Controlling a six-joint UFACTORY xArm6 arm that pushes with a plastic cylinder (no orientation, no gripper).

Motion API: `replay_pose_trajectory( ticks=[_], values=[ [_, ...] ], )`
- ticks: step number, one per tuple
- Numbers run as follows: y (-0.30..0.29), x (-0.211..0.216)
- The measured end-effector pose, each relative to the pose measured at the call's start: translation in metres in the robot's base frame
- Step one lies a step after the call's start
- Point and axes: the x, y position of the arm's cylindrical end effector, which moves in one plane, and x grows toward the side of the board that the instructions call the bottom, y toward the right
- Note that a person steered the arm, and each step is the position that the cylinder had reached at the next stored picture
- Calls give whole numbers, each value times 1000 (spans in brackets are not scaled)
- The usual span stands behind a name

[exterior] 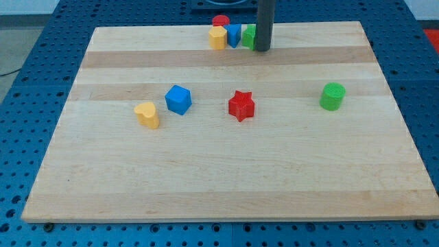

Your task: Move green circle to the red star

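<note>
The green circle (333,96) is a short green cylinder at the view's right, on the wooden board (226,178). The red star (241,106) lies near the board's middle, well to the left of the green circle. My tip (263,49) is the lower end of the dark rod, near the board's top edge. It stands far above and to the left of the green circle, touching or almost touching a green block (248,35) in the top cluster.
A blue cube (178,99) and a yellow heart (147,114) lie left of the red star. At the top edge sits a cluster: a yellow block (217,38), a red block (220,22), a blue block (234,34) and the green block.
</note>
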Motion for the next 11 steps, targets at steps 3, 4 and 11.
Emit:
replay_pose_trajectory(
  ticks=[3, 4, 11],
  values=[
    [-6, -11],
    [-3, -2],
    [176, 119]
  ],
)
